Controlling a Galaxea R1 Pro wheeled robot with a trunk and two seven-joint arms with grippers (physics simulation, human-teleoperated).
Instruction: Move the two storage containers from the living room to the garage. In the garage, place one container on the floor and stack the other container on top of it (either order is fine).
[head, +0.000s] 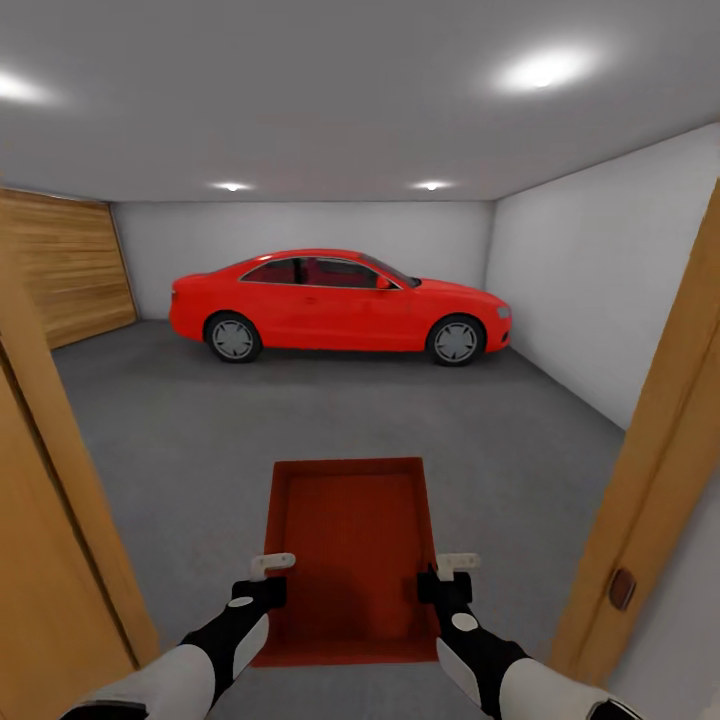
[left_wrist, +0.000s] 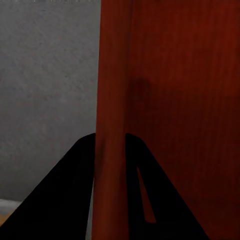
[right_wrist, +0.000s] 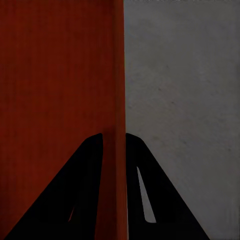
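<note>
I hold one orange-red open-top storage container (head: 350, 540) level in front of me, above the grey concrete garage floor (head: 180, 440). My left gripper (head: 268, 580) is shut on its left wall and my right gripper (head: 445, 578) is shut on its right wall. The left wrist view has the ribbed wall (left_wrist: 115, 75) pinched between the dark fingers of the left gripper (left_wrist: 110, 137), floor (left_wrist: 45, 90) beside it. In the right wrist view the container's other wall (right_wrist: 117, 75) sits between the fingers of the right gripper (right_wrist: 114, 136). The living room is out of view.
I stand in a doorway, with a wooden door frame (head: 50, 500) close on the left and another (head: 670, 450) on the right. A red car (head: 340, 305) is parked across the far end. A wood-panelled garage door (head: 65, 260) lies far left, a white wall (head: 590, 270) right.
</note>
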